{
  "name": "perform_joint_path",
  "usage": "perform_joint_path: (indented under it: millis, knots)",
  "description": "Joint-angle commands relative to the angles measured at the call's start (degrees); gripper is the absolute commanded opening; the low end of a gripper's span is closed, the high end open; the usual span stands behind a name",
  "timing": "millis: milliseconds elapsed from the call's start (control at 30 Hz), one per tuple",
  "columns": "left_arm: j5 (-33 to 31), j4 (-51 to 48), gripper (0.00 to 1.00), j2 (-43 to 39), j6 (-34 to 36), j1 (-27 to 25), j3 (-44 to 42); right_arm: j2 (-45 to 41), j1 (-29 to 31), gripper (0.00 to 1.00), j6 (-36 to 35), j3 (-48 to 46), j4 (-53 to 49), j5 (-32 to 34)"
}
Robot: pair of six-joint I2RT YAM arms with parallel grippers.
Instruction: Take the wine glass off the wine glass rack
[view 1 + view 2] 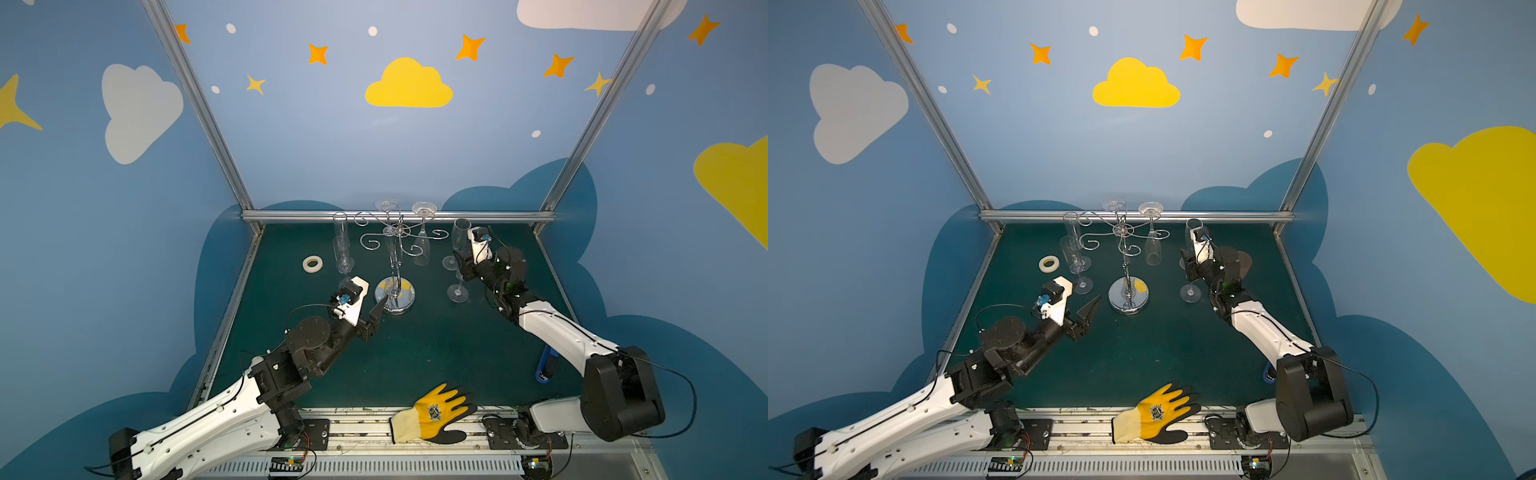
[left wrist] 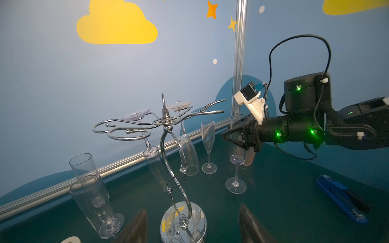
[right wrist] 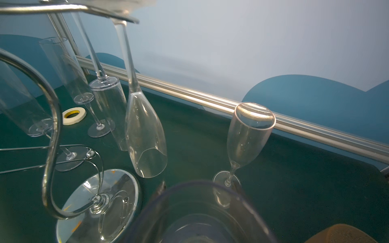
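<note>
Both arms share one build. The left arm point(image 1: 199, 424) has long white shells dotted with small round holes, joined by chunky black housings, and the right arm point(image 1: 561, 328) matches it. A thin black cable point(image 2: 307, 35) loops along each. Each wrist carries a white angular bracket point(image 1: 356, 306) with a small black camera and a blue plug point(image 1: 343, 299). The left gripper point(image 2: 192, 221) has dark tapered fingers. The right gripper point(image 2: 229, 134) is black with triangular fingers. Green lights point(image 2: 277, 134) glow on the right arm's black wrist. Black base plates point(image 1: 316, 432) show silver screws.
</note>
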Motion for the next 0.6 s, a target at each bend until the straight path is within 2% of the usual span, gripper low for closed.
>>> perform_joint_path:
  millis: [0,567]
  knots:
    - [0.7,2.2,0.68,1.1,0.7,1.6,1.8,2.0,-1.0,0.26,-0.2,2.0,4.8,-1.0]
    - [3.7,3.2,0.68,2.1,0.6,4.3,2.1,10.5,-2.7,0.26,2.6,5.2,10.4,-0.8]
